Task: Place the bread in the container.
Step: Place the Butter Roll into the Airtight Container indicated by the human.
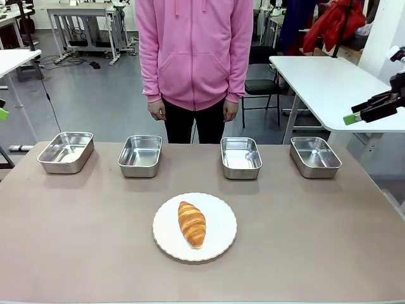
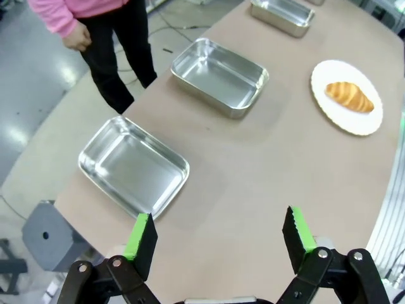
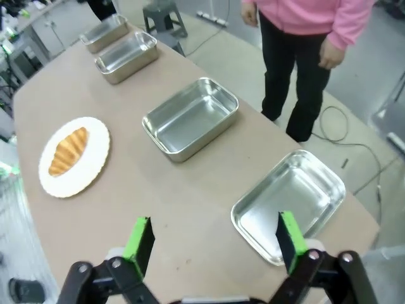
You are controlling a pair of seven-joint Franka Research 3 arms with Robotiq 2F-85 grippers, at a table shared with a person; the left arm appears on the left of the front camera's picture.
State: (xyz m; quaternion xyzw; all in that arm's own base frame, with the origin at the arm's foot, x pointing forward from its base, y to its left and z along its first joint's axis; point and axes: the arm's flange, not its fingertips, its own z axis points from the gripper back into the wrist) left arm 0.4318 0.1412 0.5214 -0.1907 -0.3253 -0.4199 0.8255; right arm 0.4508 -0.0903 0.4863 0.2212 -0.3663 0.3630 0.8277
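Note:
The bread (image 1: 192, 223), a golden-brown croissant, lies on a round white plate (image 1: 218, 212) in the middle of the table. The container is one of several alike shiny steel pans in a row along the far side (image 1: 65, 152) (image 1: 140, 155) (image 1: 241, 157) (image 1: 314, 156); all are empty, and I cannot tell which one is meant. My left gripper (image 2: 219, 229) hangs open over the table's left end, near the outermost pan (image 2: 134, 166), far from the bread (image 2: 349, 96). My right gripper (image 3: 215, 234) is open above the right end beside a pan (image 3: 288, 206), with the bread (image 3: 68, 151) far off.
A person in a pink hoodie (image 1: 195, 50) stands at the far edge behind the middle pans, hands hanging down off the table. In the front view the right gripper (image 1: 354, 116) is raised beyond the table's right edge. A white table (image 1: 329, 82) stands behind on the right.

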